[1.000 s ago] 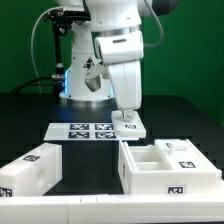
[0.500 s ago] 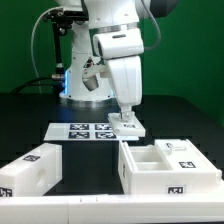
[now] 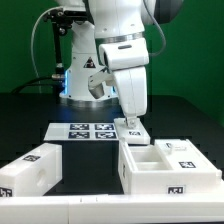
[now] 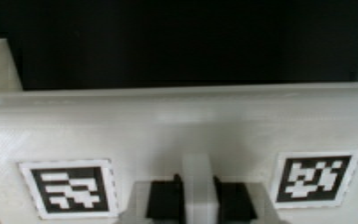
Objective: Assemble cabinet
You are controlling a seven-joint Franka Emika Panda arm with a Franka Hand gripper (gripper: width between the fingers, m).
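My gripper (image 3: 130,118) points nearly straight down and holds a small white tagged cabinet part (image 3: 132,128) a little above the table beside the marker board (image 3: 80,131). In the wrist view the two dark fingers (image 4: 160,200) stand close together over this part (image 4: 176,125), with a thin white strip of it between them; the gripper (image 4: 194,198) looks shut on it. Two tags show on the part, one either side of the fingers. The open white cabinet box (image 3: 150,178) with inner compartments stands in front, toward the exterior view's right.
Another white tagged cabinet piece (image 3: 28,172) lies at the exterior view's front left. The robot's base (image 3: 80,80) stands behind the marker board. A white ledge runs along the front edge of the table.
The wrist has turned and shifted a little to the exterior view's right and forward. The small white part under it has shifted the same way, slightly nearer the cabinet box.
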